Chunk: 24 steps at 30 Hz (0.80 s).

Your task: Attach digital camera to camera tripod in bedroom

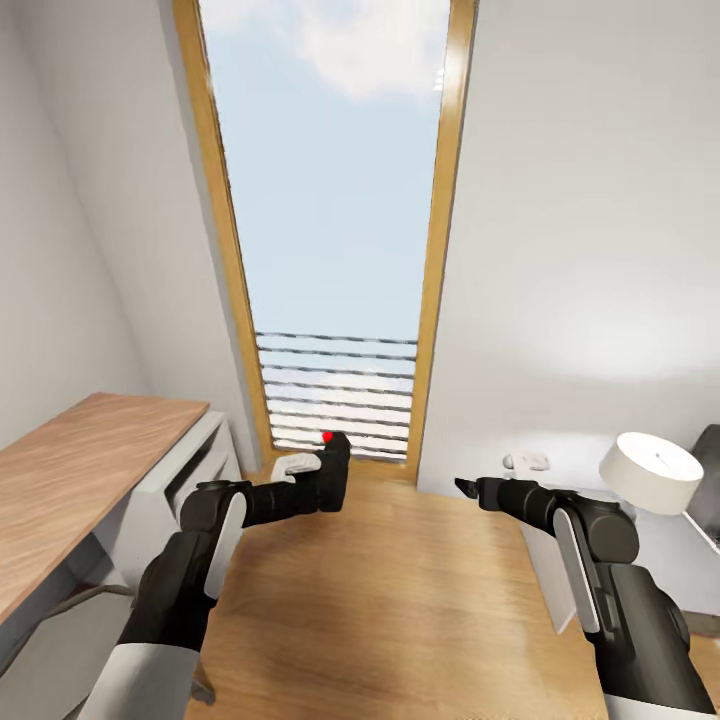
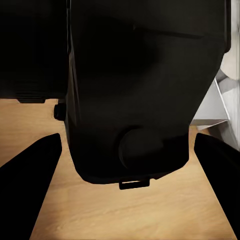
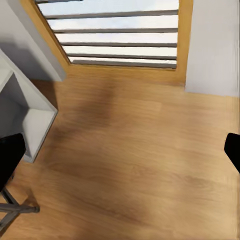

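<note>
At the far left a wooden tabletop (image 1: 70, 470) runs along the wall above a white desk frame (image 1: 175, 470). The left gripper (image 1: 318, 478) reaches forward over the light wood floor (image 1: 380, 600), its fingers (image 2: 30, 165) closed on the digital camera (image 1: 335, 470). The camera's black body fills the space between them, and its red button (image 1: 327, 437) faces up. Beyond stands a tall window (image 1: 335, 200) with an oak frame and horizontal bars low down. The right gripper (image 1: 466, 488) hangs free over the floor, its fingers (image 3: 10, 155) spread wide with nothing between. Right of it sits a round white lamp (image 1: 652, 470).
</note>
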Motion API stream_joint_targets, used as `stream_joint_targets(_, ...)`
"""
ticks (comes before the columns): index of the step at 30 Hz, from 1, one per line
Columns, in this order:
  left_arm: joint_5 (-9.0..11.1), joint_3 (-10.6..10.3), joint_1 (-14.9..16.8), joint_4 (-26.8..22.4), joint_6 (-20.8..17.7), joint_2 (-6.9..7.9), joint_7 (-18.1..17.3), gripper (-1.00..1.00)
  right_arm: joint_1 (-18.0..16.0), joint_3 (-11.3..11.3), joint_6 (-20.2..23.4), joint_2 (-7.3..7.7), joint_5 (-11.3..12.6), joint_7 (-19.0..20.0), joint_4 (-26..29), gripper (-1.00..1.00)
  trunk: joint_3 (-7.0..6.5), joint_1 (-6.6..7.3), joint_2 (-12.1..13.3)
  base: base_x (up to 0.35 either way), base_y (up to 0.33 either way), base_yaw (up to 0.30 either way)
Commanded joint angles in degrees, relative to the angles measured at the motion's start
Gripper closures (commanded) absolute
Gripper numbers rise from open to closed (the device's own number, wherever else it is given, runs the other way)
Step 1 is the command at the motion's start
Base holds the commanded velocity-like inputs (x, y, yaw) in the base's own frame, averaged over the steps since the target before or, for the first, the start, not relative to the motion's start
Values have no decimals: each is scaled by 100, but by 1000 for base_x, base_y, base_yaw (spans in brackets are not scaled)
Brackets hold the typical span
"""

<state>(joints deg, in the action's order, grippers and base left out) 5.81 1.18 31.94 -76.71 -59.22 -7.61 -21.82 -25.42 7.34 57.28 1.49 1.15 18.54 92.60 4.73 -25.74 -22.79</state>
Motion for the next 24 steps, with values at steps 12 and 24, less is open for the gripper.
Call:
stream_joint_targets(12,47,6,-1,-5,-35,4,31,100,-7,4,28,-7,8,9,3,-100,-42,-4,-13,23,16,-211)
stream_joint_targets(24,51,-15,-3,-2,-37,1,37,100,-7,4,29,-3,8,9,5,-100,-50,-4,-13,233,150,-115)
